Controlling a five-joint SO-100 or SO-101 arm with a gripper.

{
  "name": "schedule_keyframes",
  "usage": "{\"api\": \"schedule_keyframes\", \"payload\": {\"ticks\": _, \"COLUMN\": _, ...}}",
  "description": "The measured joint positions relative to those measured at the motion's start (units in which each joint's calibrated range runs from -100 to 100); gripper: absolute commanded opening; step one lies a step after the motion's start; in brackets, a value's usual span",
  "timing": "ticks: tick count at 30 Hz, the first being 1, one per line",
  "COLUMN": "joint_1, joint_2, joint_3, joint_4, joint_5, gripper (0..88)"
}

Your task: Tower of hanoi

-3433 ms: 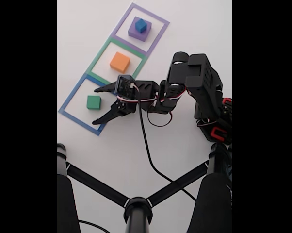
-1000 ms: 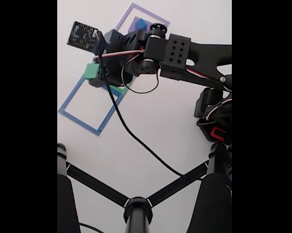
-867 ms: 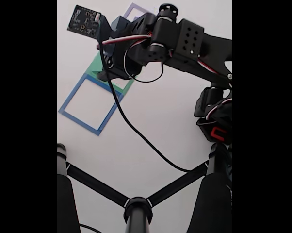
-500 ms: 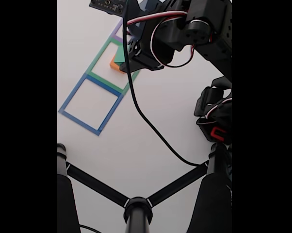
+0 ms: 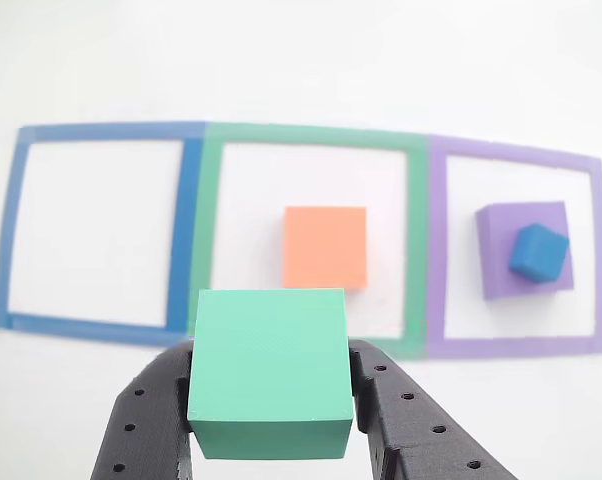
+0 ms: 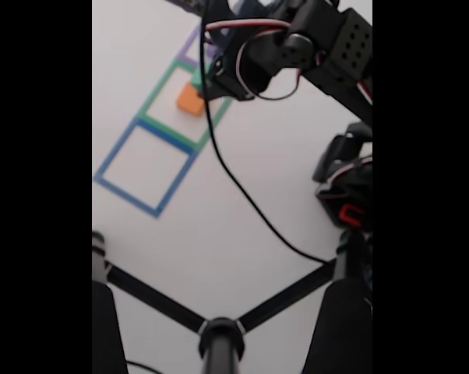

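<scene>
Green block [image 5: 269, 372] clamped in pincer [image 5: 271, 400], hiding orange block's [image 5: 325, 246] near edge, pincer fingertips covered

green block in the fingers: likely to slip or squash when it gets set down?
Slip seems unlikely: the green block has a matte surface and flat sides, with fingers against both. It looks foam-like, so probably light and slightly squashy. Square edges suggest it won't roll on the orange block.

White table [image 5: 281, 60] – orange block [image 5: 325, 247], purple block [image 5: 501, 255] on it
</scene>
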Motion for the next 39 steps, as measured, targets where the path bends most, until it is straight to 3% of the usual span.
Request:
{"api": "schedule_keyframes", "payload": {"ticks": 11, "joint_1": 4.9, "joint_2": -5.7, "joint_3": 41.1, "joint_4": -40.4, "joint_5": 0.0, "gripper": 7.8}}
{"api": "schedule_keyframes", "payload": {"ticks": 20, "joint_1": 4.9, "joint_2": 1.2, "joint_3": 56.1, "joint_4": -70.5, "joint_5": 0.0, "gripper": 8.0}}
{"api": "schedule_keyframes", "payload": {"ticks": 39, "joint_1": 4.9, "joint_2": 24.6, "joint_3": 58.4, "joint_4": -103.6, "joint_5": 0.0, "gripper": 8.9}}
